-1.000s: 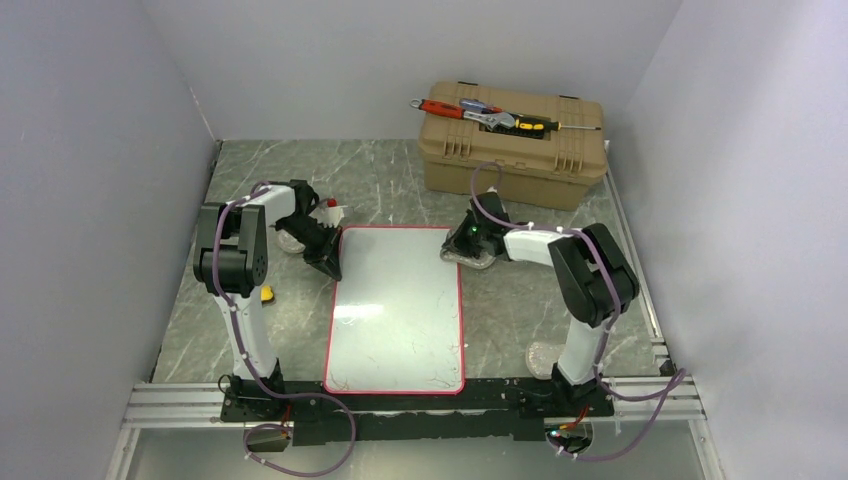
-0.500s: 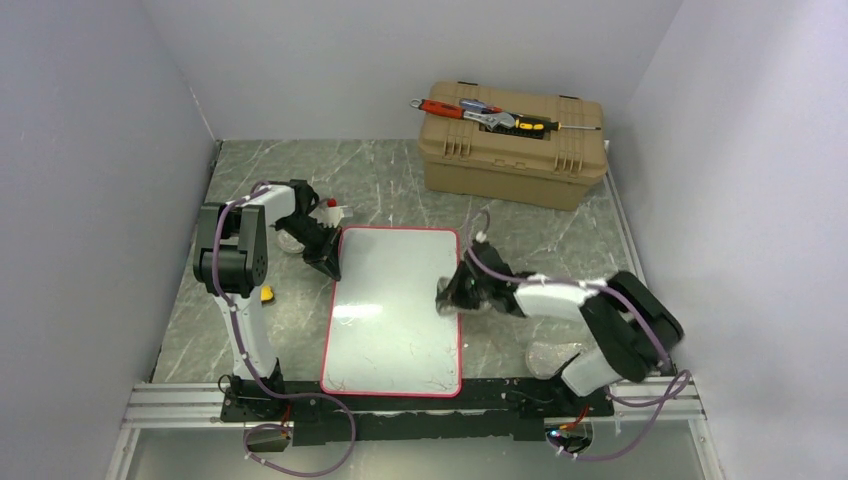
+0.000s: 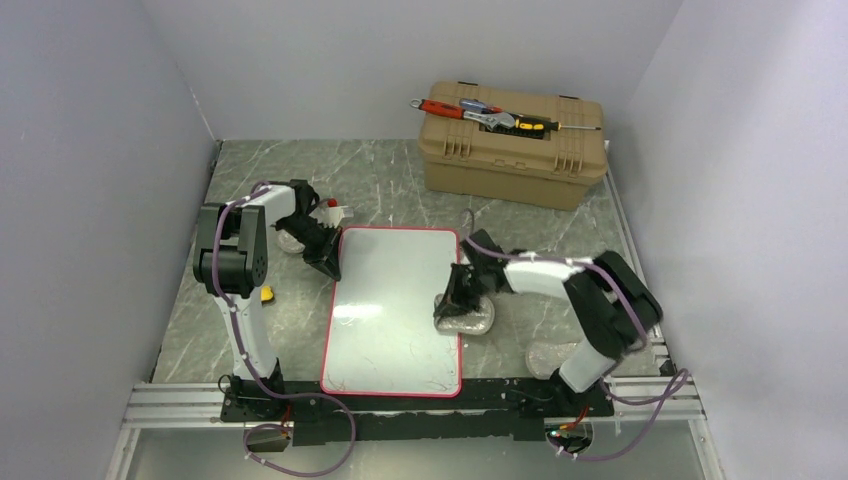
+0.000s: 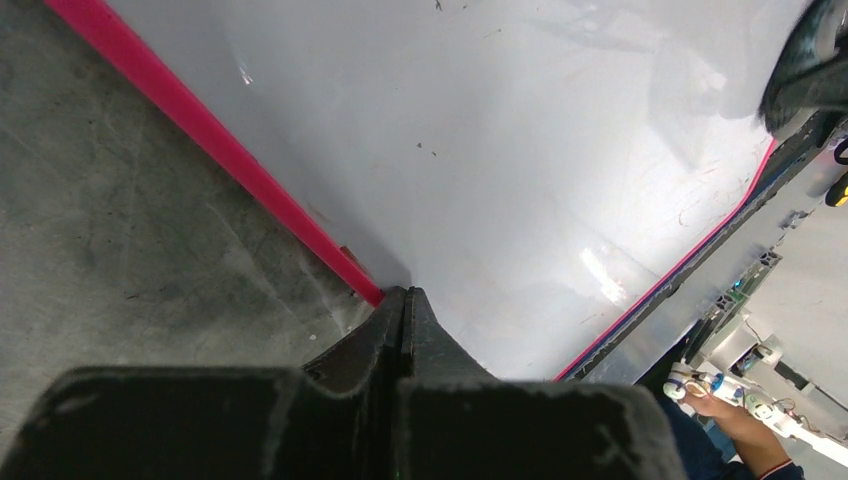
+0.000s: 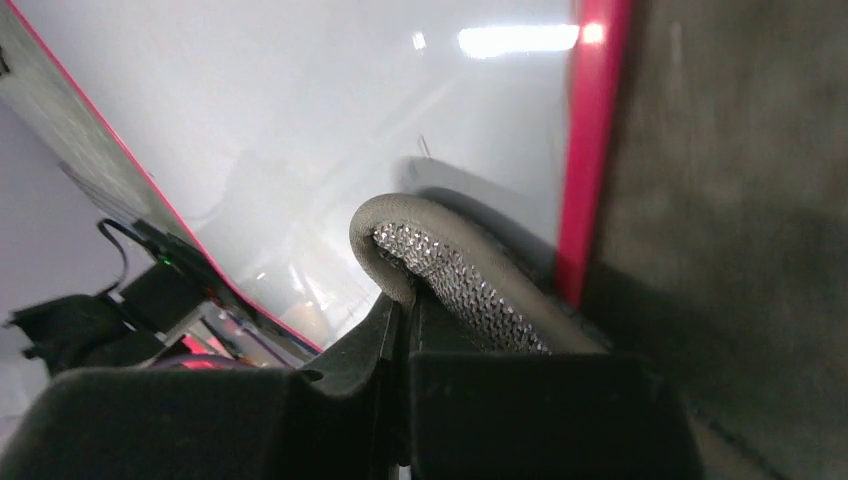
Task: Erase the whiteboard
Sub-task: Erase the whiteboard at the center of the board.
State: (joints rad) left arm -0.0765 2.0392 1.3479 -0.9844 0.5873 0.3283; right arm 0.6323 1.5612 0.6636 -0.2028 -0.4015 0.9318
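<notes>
Board: the whiteboard (image 3: pixel 395 300) lies flat on the desk (image 3: pixel 260 190) between the two arms, its long side running away from the bases and its red rim showing all round.
Left hand: the left hand (image 4: pixel 404 298) is pinched closed with nothing between the fingers. Its tip is down at the board's left rim near the far corner, and I'd say it's pinning the board in place.
Right hand: the right hand (image 5: pixel 405 312) is clamped on a grey pad (image 5: pixel 450 265) with a silvery mesh face. The pad straddles the right rim about halfway along, partly on the white and partly on the desk.
Done: the far half of the board reads glossy and clean from above.
Left to do: there are thin scribbles (image 3: pixel 432 380) along the near edge, and the left wrist view shows a few faint specks and hairline marks mid-board.
Progress: well under way by my reckoning, with the near strip the main patch waiting for the pad.
Elsewhere: a tan toolbox (image 3: pixel 515 150) sits at the far right with tools on its lid, well apart from the action.
</notes>
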